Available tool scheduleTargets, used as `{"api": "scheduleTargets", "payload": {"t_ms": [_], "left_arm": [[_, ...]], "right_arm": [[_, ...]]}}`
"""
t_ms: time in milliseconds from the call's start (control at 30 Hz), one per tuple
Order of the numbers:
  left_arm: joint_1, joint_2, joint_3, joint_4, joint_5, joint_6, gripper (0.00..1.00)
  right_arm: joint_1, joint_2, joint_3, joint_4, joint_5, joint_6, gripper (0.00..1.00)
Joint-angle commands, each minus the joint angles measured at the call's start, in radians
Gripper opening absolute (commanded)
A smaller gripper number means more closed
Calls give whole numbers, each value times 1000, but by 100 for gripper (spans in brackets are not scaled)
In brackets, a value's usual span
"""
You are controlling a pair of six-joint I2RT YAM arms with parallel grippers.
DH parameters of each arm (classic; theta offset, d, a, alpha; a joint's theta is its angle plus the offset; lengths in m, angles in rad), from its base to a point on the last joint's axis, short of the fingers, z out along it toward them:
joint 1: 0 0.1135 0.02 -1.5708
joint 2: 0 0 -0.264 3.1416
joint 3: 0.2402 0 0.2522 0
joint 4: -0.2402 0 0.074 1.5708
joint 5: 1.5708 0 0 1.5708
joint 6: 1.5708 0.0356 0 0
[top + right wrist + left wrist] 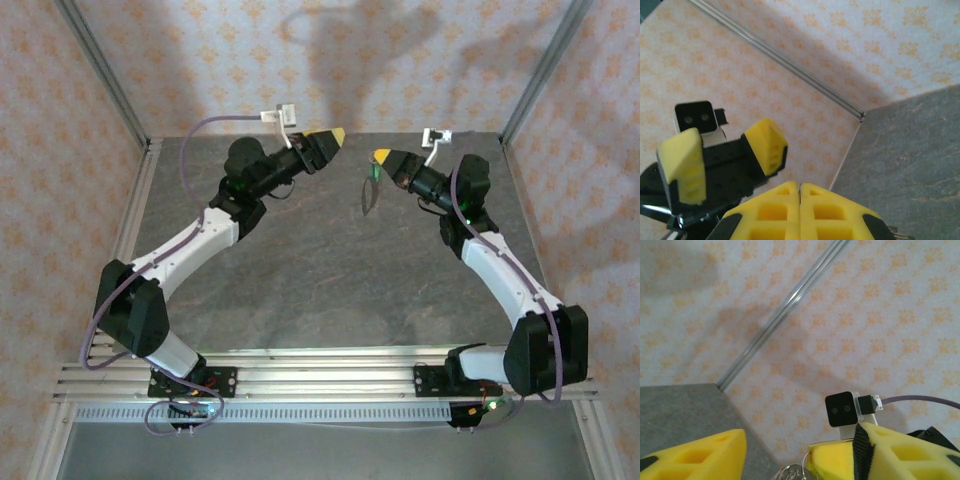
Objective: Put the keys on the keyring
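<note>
Both grippers are raised over the far middle of the table, tips facing each other. My right gripper [381,156] [800,186] is shut. From its tip dangle the key's green head [372,174] and the thin dark oval keyring [367,200], clear of the table. In the left wrist view that same tip [832,456] sits between my own fingers, with silvery wire rings [792,472] coming out beside it. My left gripper [338,135] [725,150] is open, nothing between its yellow fingers [690,455], a short gap left of the right gripper's tip.
Grey stone-look table [300,270] enclosed by orange-patterned walls. Aluminium posts [105,75] [545,65] rise at the back corners. A slotted rail [320,365] runs along the near edge by the arm bases.
</note>
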Motion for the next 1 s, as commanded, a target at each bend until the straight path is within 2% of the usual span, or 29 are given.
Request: {"api": "scheduleTargets", "payload": {"t_ms": [0,167,333,533,733,967], "left_arm": [[43,18,93,-125,162,64,64],[87,110,218,-241,349,98,65],[91,173,290,-289,453,114,61],[93,221,333,-285,499,92,50],[91,260,321,-159,517,-12,40],[71,277,297,-88,521,-62,39]], "right_arm": [[-15,38,103,-62,-128,-80,0],[-23,131,213,-122,-232,-119,0],[-23,189,272,-125,-267,-119,0],[-23,228,300,-93,-281,-103,0],[-23,243,284,-20,-283,-55,0],[-23,236,264,17,-271,-36,0]]}}
